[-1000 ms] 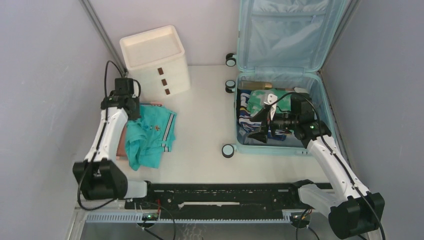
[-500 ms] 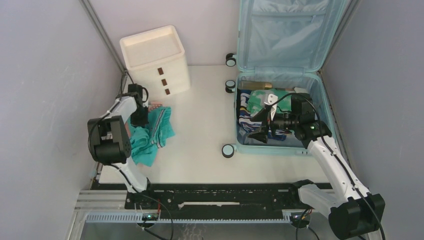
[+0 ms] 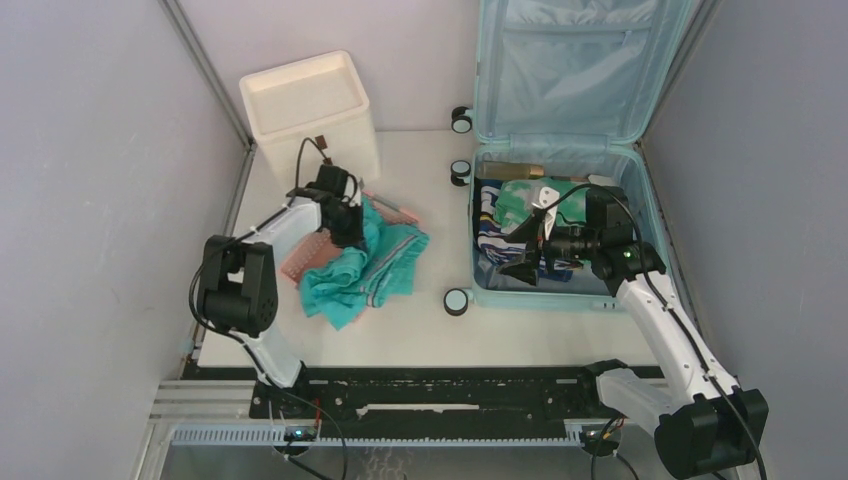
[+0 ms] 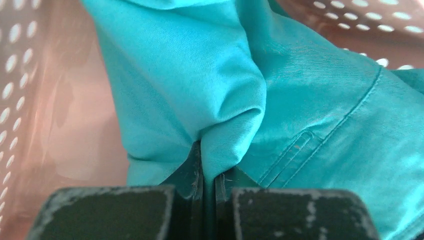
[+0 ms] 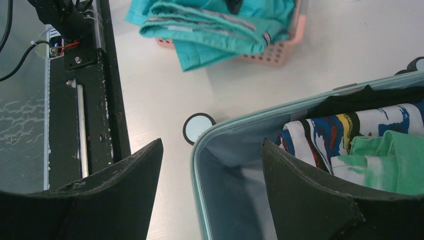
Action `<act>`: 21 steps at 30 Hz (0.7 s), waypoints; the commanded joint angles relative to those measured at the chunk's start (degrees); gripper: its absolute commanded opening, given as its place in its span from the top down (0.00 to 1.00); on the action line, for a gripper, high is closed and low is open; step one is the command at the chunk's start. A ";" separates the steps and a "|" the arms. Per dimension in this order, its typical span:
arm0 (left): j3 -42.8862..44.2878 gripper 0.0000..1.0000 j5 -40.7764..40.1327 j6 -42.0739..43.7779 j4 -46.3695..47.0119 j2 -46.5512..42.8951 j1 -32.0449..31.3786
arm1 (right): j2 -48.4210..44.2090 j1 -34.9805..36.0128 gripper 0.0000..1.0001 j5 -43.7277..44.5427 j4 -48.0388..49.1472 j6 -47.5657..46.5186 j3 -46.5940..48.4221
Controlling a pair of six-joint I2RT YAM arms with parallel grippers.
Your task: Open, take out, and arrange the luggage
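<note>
Teal shirt (image 3: 368, 268) pinched in our left gripper (image 4: 209, 167), elbow folded over the pink basket (image 3: 304, 259); our right gripper (image 3: 528, 236) hovers spread above the luggage (image 3: 580, 80)

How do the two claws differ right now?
The left gripper is shut, pinching a fold of the teal shirt; the right gripper is open and empty. The left sits over the pink basket; the right hovers over the edge of the suitcase. Both have black fingers.
</note>
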 commanded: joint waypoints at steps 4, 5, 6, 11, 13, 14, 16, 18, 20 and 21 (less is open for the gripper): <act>3.72 0.95 -1.60 -3.41 5.27 -6.59 -3.92 | -0.21 0.60 0.20 -0.37 0.90 -0.69 -0.44; 5.04 0.95 -4.09 -0.66 3.66 -7.46 -3.92 | -0.11 1.06 0.21 -0.37 0.81 -0.64 -0.44; 6.11 0.94 -6.30 2.15 2.06 -8.11 -3.92 | -0.03 1.48 0.21 -0.48 0.95 -0.33 -0.44; 7.54 0.70 -20.99 12.90 -0.64 -10.74 -3.95 | 1.04 5.24 0.21 -1.28 6.04 6.35 -0.44; 7.72 0.56 -26.72 15.81 -0.48 -10.74 -4.00 | 1.72 7.21 0.21 -1.54 8.15 9.03 -0.44; 7.96 0.53 -29.09 16.44 -0.41 -10.78 -4.00 | 2.13 8.21 0.22 -1.55 8.94 10.24 -0.40; 8.64 0.45 -31.52 17.44 -0.07 -11.54 -3.96 | 3.07 10.19 0.22 -1.24 9.08 11.09 0.08; 9.14 0.38 -32.23 17.54 0.36 -13.15 -4.00 | 3.95 11.93 0.22 -0.47 9.00 11.43 0.66; 9.67 0.35 -33.26 17.19 0.66 -15.63 -4.00 | 4.84 13.36 0.23 0.47 8.78 11.46 1.61; 9.73 0.32 -33.39 16.79 0.67 -17.28 -3.96 | 5.29 13.91 0.23 1.02 8.90 11.96 2.12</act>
